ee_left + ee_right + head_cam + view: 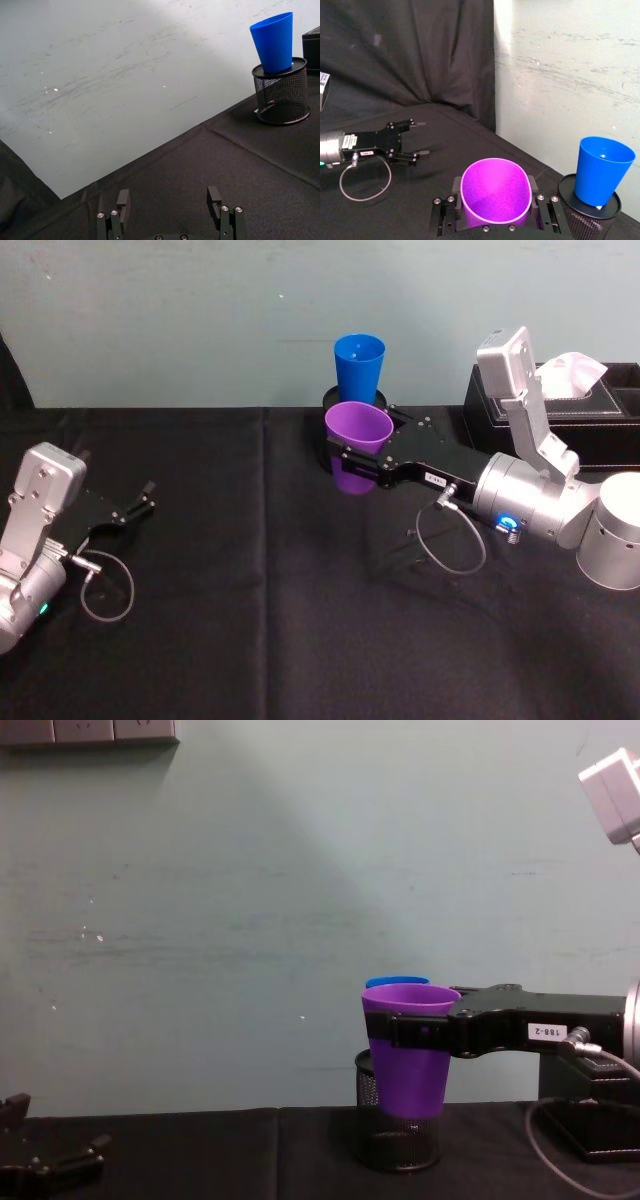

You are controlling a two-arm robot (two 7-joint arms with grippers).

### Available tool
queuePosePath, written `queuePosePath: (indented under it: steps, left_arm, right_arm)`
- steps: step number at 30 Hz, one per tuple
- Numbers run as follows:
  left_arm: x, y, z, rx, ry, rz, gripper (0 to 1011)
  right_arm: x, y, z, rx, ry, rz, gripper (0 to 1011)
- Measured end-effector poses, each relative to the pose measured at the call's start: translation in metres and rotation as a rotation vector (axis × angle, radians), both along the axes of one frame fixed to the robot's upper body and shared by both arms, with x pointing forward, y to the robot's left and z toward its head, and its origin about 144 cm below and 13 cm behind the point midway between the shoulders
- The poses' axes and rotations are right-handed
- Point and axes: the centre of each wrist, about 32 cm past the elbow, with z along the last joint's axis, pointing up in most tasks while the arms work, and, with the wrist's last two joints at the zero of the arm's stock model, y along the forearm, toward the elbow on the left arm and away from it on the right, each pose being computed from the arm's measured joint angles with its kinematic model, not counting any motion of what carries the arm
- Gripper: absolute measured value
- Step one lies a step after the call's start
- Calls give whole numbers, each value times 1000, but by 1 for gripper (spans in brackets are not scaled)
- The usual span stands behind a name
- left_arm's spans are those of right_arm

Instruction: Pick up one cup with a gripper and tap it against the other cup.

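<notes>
While the left gripper (148, 497) lies open, the right gripper (365, 440) clamps the purple cup (350, 478) aloft.

Only one marking could be read. A white label (546, 1031) on the black side of the right gripper (405, 1032), the one clasped round the purple cup (410, 1075), bore "188-2" in dark print, seen from the chest view. From the head view that label showed as a white strip with dark marks too small to make out. In the right wrist view the left gripper (422, 137) carried a pale sticker (350, 141) on its black body, and its print could not be read either.
</notes>
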Motion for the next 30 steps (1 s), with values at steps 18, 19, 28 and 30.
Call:
queuePosePath:
  steps: [18,19,28,30]
  left_arm:
    - [0,0,0,0,0,0,1000]
    - [0,0,0,0,0,0,1000]
    - [0,0,0,0,0,0,1000]
    - [0,0,0,0,0,0,1000]
  right_arm:
    - [0,0,-1,0,1,1,729]
    - [0,0,-1,0,1,1,729]
    - [1,1,-5,5,7,-5,729]
    - [1,2,-6,5,7,-8,729]
